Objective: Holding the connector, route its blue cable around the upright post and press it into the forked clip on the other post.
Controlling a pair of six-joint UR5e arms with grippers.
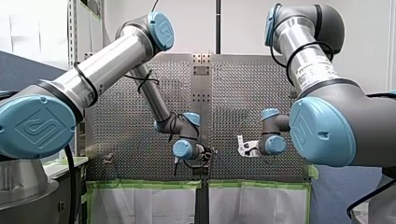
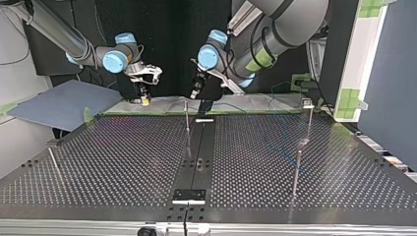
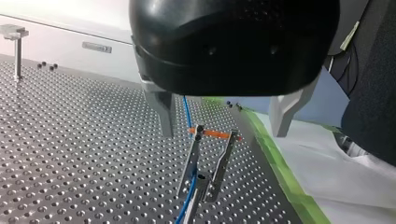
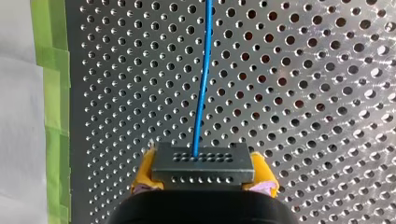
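Note:
In the right wrist view, yellow pads are shut on a dark grey connector (image 4: pixel 203 163). Its blue cable (image 4: pixel 201 93) runs straight ahead over the perforated plate. My right gripper (image 2: pixel 143 100) hangs at the far edge of the table in the top view. My left gripper (image 3: pixel 223 133) stands open, its metal fingers (image 3: pixel 163 114) wide apart and holding nothing. Under it is a thin two-pronged metal post (image 3: pixel 192 158) with an orange bar (image 3: pixel 215 134) across its top. The blue cable (image 3: pixel 187 112) passes beside this post. In the front view my left gripper (image 1: pixel 208 154) faces my right gripper (image 1: pixel 243 147).
In the top view, a thin post (image 2: pixel 187 117) stands near the far middle. A post with a clip head (image 2: pixel 308 104) rises at the right, with another post (image 2: pixel 297 169) nearer the camera. A leaning rod (image 2: pixel 53 160) is at the left. Green tape (image 4: pixel 51 93) edges the plate.

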